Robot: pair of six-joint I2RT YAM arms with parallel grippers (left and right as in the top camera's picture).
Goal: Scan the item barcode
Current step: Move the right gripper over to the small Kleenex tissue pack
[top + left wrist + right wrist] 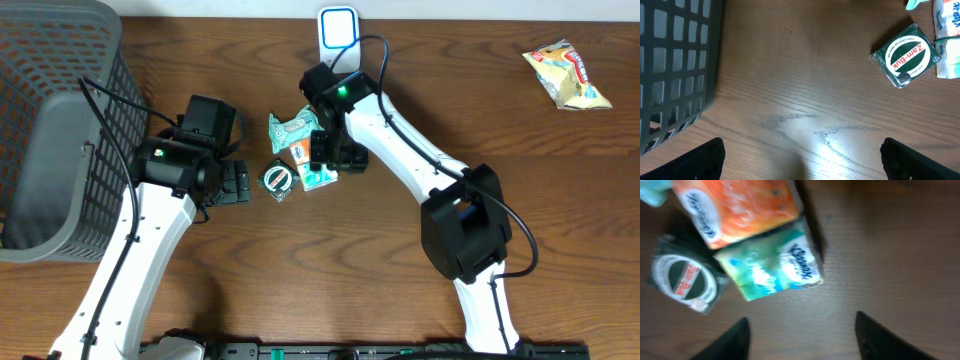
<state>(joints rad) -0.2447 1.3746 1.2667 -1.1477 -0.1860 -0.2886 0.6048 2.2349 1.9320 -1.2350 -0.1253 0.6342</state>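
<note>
A small cluster of items lies mid-table: a teal wipes packet (288, 130), an orange tissue pack (737, 207), a green-and-white Kleenex pack (775, 267) and a dark green Zam-Buk tin (905, 56). My right gripper (801, 322) hovers just beside the Kleenex pack, jaws apart over bare wood, nothing between them. My left gripper (802, 150) stands wide open over bare table, left of the tin. A white device with a blue ring (338, 28), apparently the scanner, stands at the back edge. No barcode shows on any item.
A large grey mesh basket (55, 120) fills the left side, close to the left arm. A yellow-and-red snack bag (567, 76) lies at the far right back. The right arm's cable loops behind the item cluster.
</note>
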